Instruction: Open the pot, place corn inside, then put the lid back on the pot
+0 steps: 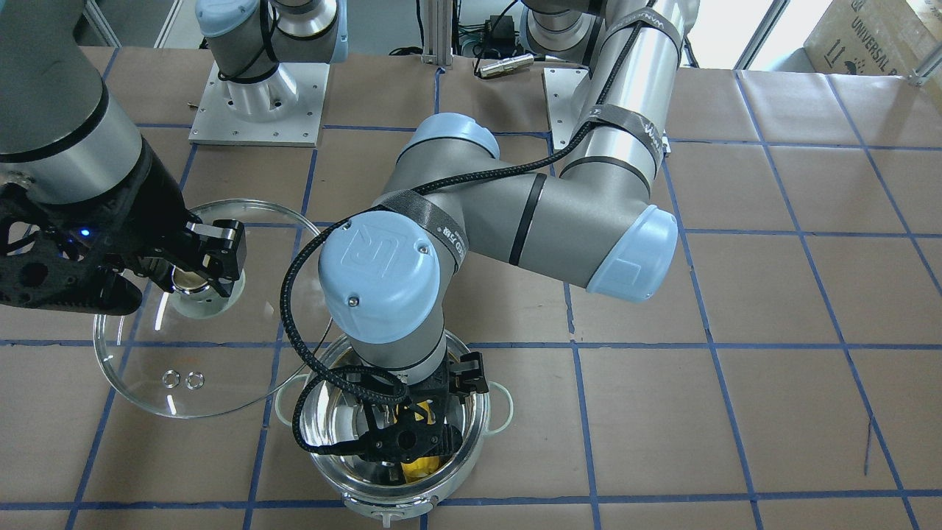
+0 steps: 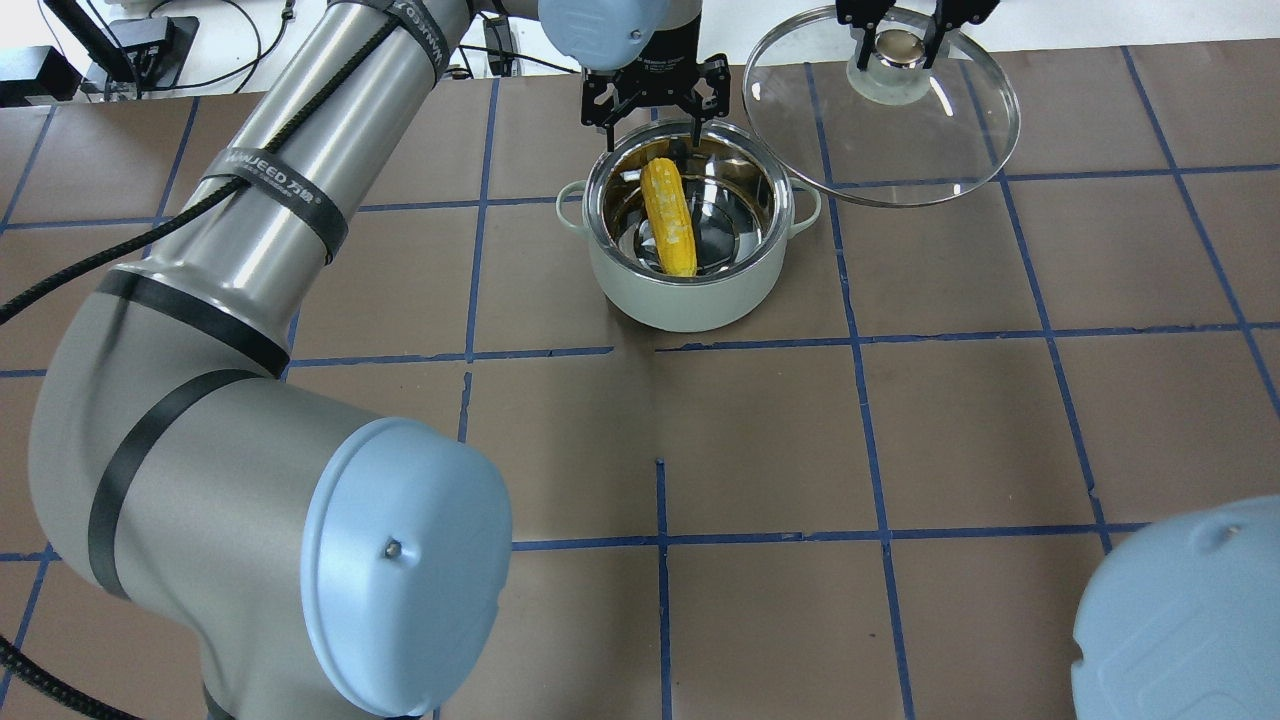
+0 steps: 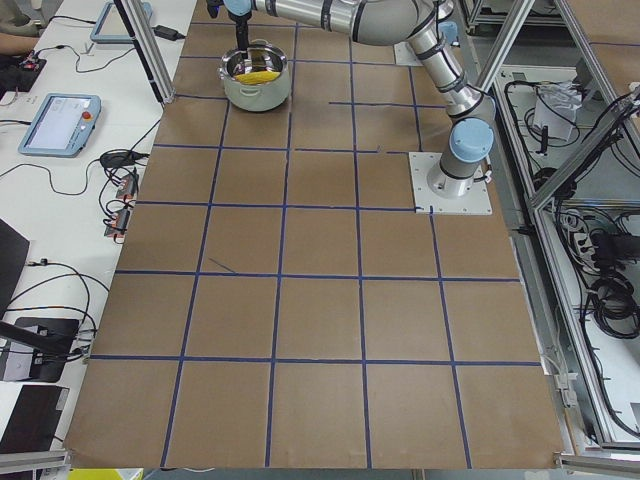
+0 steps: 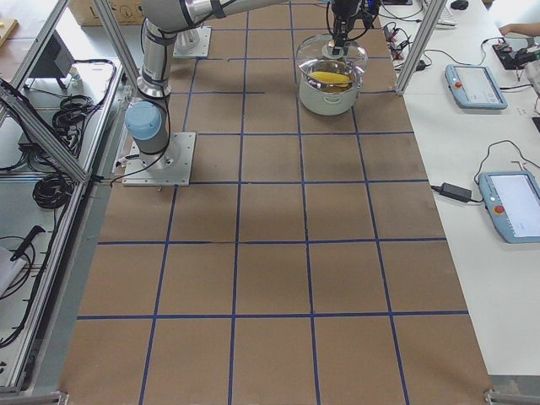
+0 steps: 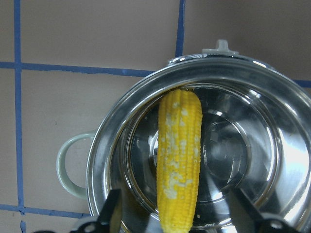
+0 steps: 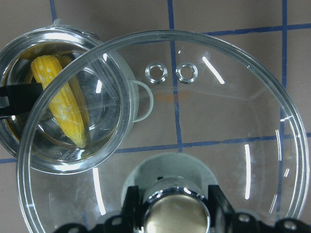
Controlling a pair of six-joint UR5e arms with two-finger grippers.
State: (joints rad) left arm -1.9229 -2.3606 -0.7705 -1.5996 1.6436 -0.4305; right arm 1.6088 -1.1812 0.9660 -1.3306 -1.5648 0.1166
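- Hanging over the pot (image 2: 690, 300), the left gripper (image 2: 660, 128) has its jaws spread wide, one on either side of the corn's near end and gripping nothing, as the left wrist view shows.
- Corn (image 2: 670, 215) lies inside the pot, slanted across the shiny bottom with one end up against the wall.
- Risk here: if the left arm lifts crookedly, a finger could catch the cob and drag it up or tip it over the rim. Another risk is that the propped end sits high enough to keep the lid from seating, though I cannot tell how near the rim it comes.
- Lid (image 2: 920, 150) sits off to the right of the pot, and the right gripper (image 2: 900, 45) is clamped on its knob (image 6: 177, 213).
- Risk here: swinging the lid across before the left gripper clears would knock glass against the fingers. A pinch on the knob alone could also let the lid tilt and land askew.
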